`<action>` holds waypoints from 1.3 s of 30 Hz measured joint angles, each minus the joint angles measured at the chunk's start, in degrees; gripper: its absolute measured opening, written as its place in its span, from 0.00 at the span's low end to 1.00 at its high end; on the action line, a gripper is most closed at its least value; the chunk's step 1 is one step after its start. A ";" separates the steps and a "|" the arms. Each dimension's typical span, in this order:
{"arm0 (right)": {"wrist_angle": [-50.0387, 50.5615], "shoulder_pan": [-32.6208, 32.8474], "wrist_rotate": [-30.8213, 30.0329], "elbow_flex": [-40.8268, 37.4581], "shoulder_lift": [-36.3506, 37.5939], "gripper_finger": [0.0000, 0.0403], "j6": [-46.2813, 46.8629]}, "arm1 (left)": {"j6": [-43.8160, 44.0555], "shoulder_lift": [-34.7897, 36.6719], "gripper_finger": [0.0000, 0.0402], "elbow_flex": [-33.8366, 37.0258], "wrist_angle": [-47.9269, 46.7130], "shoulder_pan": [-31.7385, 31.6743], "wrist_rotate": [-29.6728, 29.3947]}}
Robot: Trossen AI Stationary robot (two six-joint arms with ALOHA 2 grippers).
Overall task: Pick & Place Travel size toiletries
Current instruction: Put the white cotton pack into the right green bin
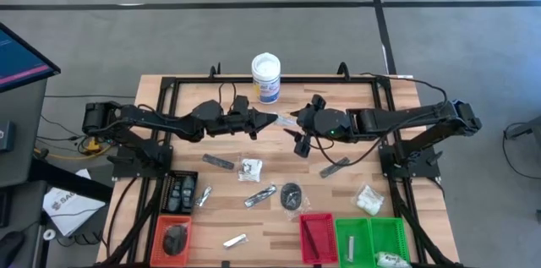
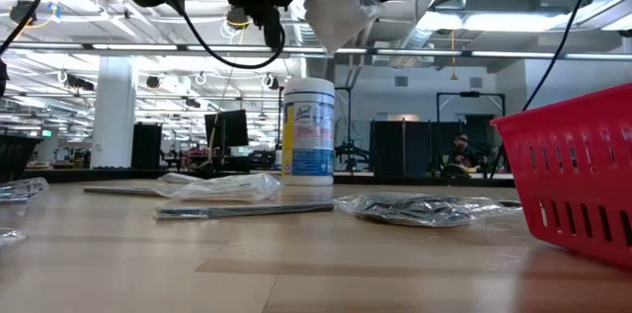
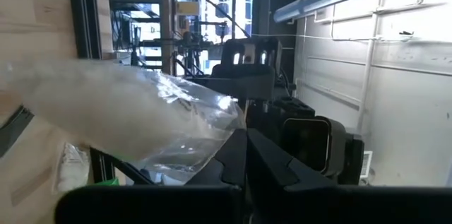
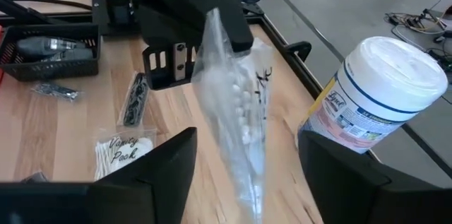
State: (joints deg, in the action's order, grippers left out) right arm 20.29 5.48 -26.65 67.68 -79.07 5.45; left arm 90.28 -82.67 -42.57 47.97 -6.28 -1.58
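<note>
Well above the table's middle, my left gripper (image 1: 272, 121) (image 3: 245, 157) is shut on a clear packet with small white contents (image 4: 236, 111) (image 1: 287, 120) (image 2: 336, 12). My right gripper (image 1: 296, 128) (image 4: 247, 174) faces it from the table's right and is open. Its two fingers stand on either side of the packet's free end without touching it. Other travel size toiletries lie on the wood below: a labelled clear packet (image 4: 123, 150) (image 1: 250, 169), slim dark sticks (image 1: 218, 161), a dark round disc (image 1: 292, 194) and a white-filled packet (image 1: 368, 200). My left gripper pinches one end of the clear packet (image 3: 227, 126) between its two fingers (image 4: 205, 12). The fingers come in about level from the table's left. The packet juts out past the fingertips toward my right gripper and droops, lifted clear of the table.
A white tub with a blue label (image 1: 265, 77) (image 4: 374, 97) (image 2: 308, 130) stands at the far edge just behind the grippers. A black tray (image 1: 179, 192) and an orange tray (image 1: 173, 236) sit near left. A red tray (image 1: 317, 236) (image 2: 578, 185) and a green tray (image 1: 372, 238) sit near right.
</note>
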 joint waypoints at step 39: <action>-0.17 0.00 1.36 -0.02 0.00 0.30 0.09 | -1.45 0.00 0.00 -2.77 0.12 0.74 0.55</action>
State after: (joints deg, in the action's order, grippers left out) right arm 20.12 5.48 -25.30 67.66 -79.07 5.54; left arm 88.83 -82.67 -45.34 48.09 -5.54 -1.03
